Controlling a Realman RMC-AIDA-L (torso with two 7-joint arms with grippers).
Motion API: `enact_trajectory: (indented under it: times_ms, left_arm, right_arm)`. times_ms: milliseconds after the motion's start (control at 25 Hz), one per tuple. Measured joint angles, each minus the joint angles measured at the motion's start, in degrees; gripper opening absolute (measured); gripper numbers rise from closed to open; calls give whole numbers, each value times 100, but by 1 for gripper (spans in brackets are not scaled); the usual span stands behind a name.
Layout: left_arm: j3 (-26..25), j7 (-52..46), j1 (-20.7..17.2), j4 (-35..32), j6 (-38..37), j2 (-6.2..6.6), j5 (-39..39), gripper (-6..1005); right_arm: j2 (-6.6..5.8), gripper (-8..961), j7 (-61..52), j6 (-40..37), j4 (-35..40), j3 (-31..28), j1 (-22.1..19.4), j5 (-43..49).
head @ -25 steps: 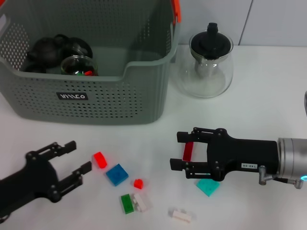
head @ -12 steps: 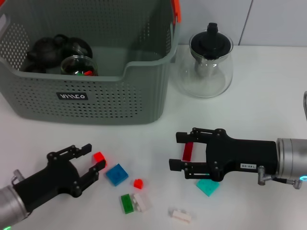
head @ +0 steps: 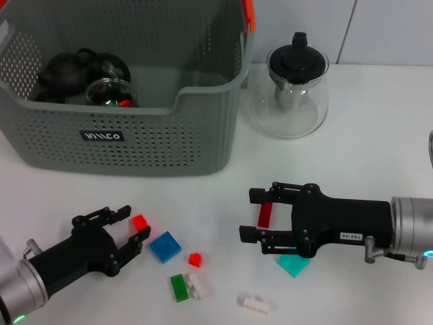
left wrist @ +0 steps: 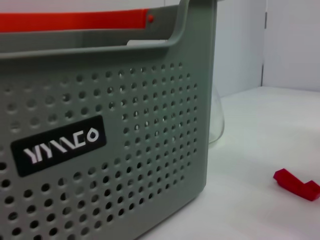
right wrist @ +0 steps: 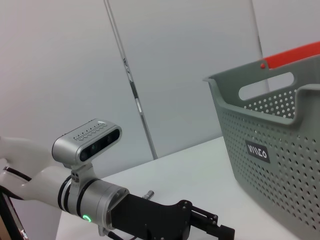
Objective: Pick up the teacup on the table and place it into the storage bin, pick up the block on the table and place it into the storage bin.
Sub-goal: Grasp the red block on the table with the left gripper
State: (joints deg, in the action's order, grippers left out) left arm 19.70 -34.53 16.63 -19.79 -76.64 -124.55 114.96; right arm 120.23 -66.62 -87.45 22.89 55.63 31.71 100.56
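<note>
Our left claw point(head: 123, 229) sits low on the worktop point(head: 379, 135), spread around a small red block point(head: 140, 222) in front of the grey storage bin point(head: 135, 145), which holds dark teacups point(head: 64, 71); our right claw point(head: 258, 214) hovers spread above a dark red bar block point(head: 264, 215)

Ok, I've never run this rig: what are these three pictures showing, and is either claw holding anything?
The wide picture comes from the robot's head; the other two from cameras on its wrists. The black claws are its grippers. The left gripper is open around a small red block, not gripping it. The right gripper is open well above a dark red block. More blocks, including a blue block, lie on the white table. Behind stand the grey storage bin, holding dark teaware, and a glass teapot.
</note>
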Motion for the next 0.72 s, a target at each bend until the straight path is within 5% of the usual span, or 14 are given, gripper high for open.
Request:
enact_trajectory:
  times_ms: [320,720]
  left_arm:
    - [-438,62,-54,-55,5,31,-52,504]
    - [-381,68,-42,181,-132,1,-9,504]
  right_arm:
    - [0,791,0,-2,3,0,-11,-2]
    - [0,791,0,-17,5,0,-17,-2]
